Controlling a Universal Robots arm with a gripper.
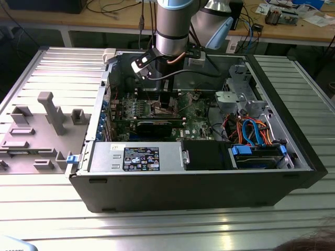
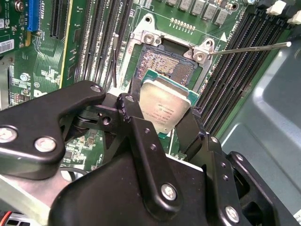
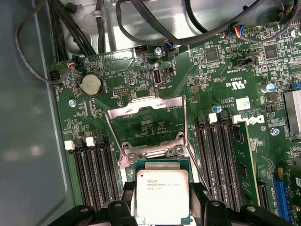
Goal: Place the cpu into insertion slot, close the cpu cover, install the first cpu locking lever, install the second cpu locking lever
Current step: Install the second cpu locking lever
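The gripper [image 2: 162,112] is clenched on the cpu [image 2: 164,107], which is pinched at 2 opposite edges by black metal fingers [image 2: 134,117] studded with screws. In the second wrist view the chip's dull silver top is seen tilted over the near edge of the slot [image 2: 165,66], whose field of fine contacts is left bare inside a shiny rim; whether chip and slot touch cannot be told. A thin wire lever [image 2: 249,48] is seen swung out across the memory slots [image 2: 230,80]. In the first wrist view the cpu [image 3: 162,195] is seen squarely from above between the fingers, and the cover [image 3: 141,109], a thin silver frame with a cut-out window, is shown folded back beyond the socket, with green board [image 3: 216,70] visible through it. Open room around the socket is narrow: long black memory slots [image 3: 89,174] are ranged on both sides. In the exterior view the arm [image 1: 172,26] is lowered into the open case [image 1: 199,178], well clear of its walls.
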